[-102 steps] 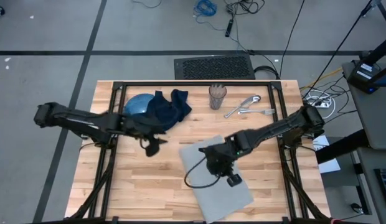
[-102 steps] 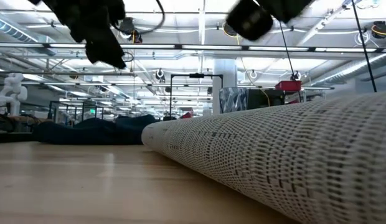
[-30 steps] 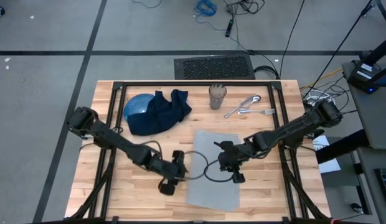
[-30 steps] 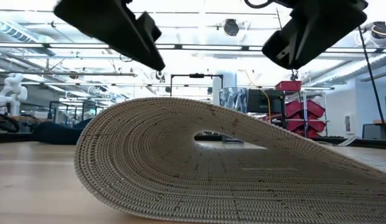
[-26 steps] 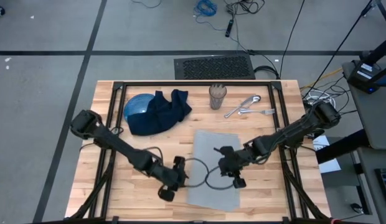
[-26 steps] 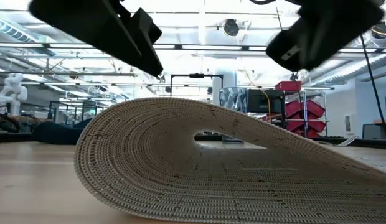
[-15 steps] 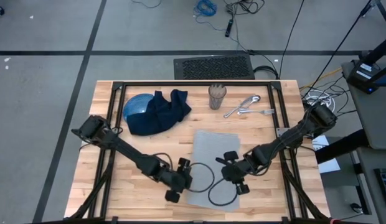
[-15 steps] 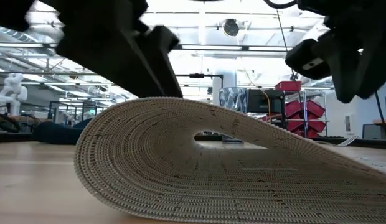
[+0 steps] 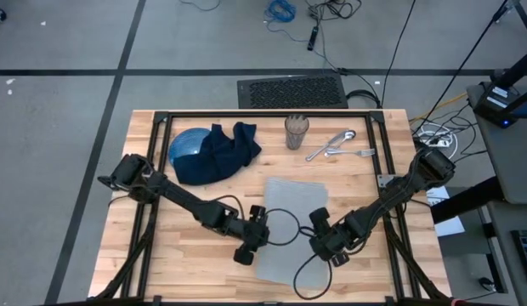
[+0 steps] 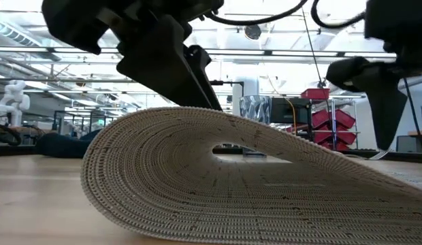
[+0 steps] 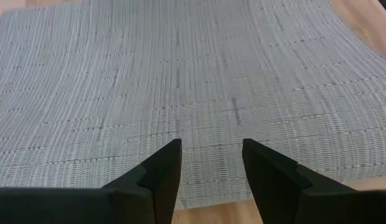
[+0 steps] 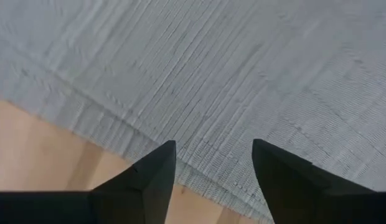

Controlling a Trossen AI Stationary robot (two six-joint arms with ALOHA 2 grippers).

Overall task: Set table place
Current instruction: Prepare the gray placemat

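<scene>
The grey placemat (image 9: 293, 223) lies on the table (image 9: 178, 251), right of centre toward the near edge. In the low view the placemat (image 10: 197, 184) is folded over on itself, with a hollow inside the rounded fold. My left gripper (image 9: 245, 253) stands open at the mat's near left edge, its fingers (image 11: 162, 171) above the weave. My right gripper (image 9: 337, 257) is open at the mat's near right edge, pointing steeply down over the border (image 12: 118, 134). The blue plate (image 9: 185, 143) sits far left, half under the navy napkin (image 9: 219, 151).
A cup (image 9: 297, 132) and cutlery (image 9: 336, 144) lie at the far edge, right of the napkin. Cables loop over the mat between the two grippers (image 9: 285, 229). Bare wood (image 9: 161, 263) shows at the near left.
Both grippers have sunk toward the placemat. My left gripper has gone toward the table's right, up to the mat's left edge. My right gripper has gone slightly toward the table's right and tipped to point more steeply down. The placemat keeps its folded shape.
</scene>
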